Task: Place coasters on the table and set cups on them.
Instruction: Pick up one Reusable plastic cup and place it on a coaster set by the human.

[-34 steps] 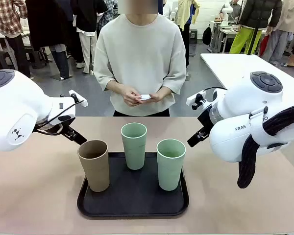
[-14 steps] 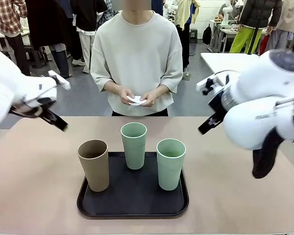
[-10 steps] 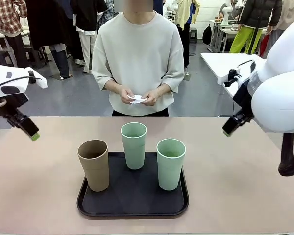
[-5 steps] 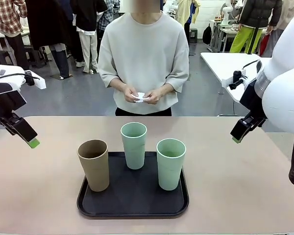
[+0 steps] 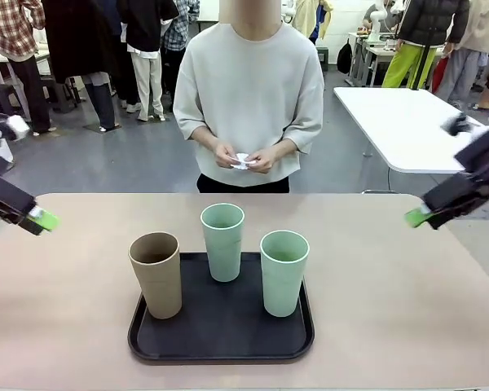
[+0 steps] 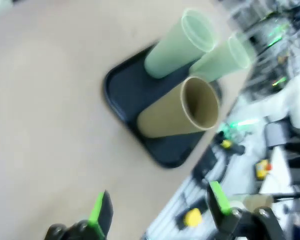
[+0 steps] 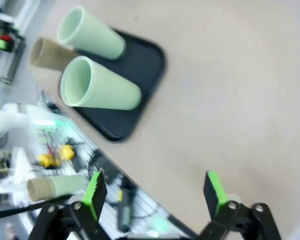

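While nothing is gripped by either arm: all three cups are seen upright on the black tray (image 5: 220, 346), and none is set on a coaster.
Tray: laid on the beige-pink table (image 5: 391, 318), on the robot's side of its middle.
Tan-brown cup (image 5: 156, 275): stood at the tray's left edge, toward the near side.
Middle mint cup (image 5: 222, 242): stood at the tray's far edge, centred.
Right-hand mint cup (image 5: 284, 273): stood on the tray's right half, nearer than the middle mint cup.
Cup spacing: gaps are seen between all three, with no contact.
Coasters (image 5: 241, 160): small white pieces are held between the person's hands (image 5: 262, 160), beyond the tray's far side and off the table surface. How many cannot be told.
Left gripper (image 6: 157, 202): fingers are spread wide with nothing between the green pads. It is held over the table well off the tray's left side.
Right gripper (image 7: 154, 190): fingers are spread wide and nothing is held. It is held well off the tray's right side, beside the table's right edge.
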